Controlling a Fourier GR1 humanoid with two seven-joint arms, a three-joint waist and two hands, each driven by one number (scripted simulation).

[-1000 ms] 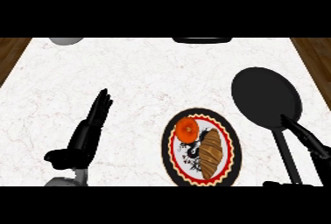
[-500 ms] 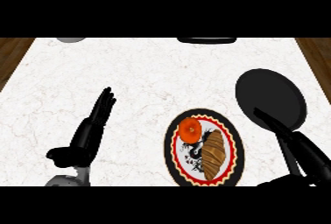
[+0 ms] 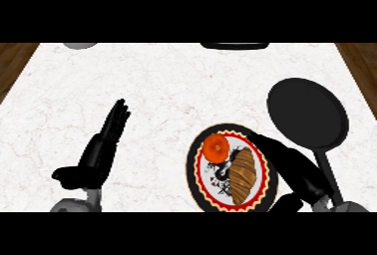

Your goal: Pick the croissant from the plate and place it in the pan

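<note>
Head view: croissant (image 3: 244, 174) on plate (image 3: 197, 175), just left of right hand (image 3: 283, 159).

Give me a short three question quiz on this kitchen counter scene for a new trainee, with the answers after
1. True or false: the croissant lies in the pan.
2. Which hand is beside the plate? A) left hand B) right hand
3. Fill in: next to the croissant on the plate sits a round ____ item.

Key:
1. False. It lies on the plate; the pan holds nothing.
2. B. The right hand reaches along the plate's right rim; the left rests open, apart from it.
3. Orange.
</note>
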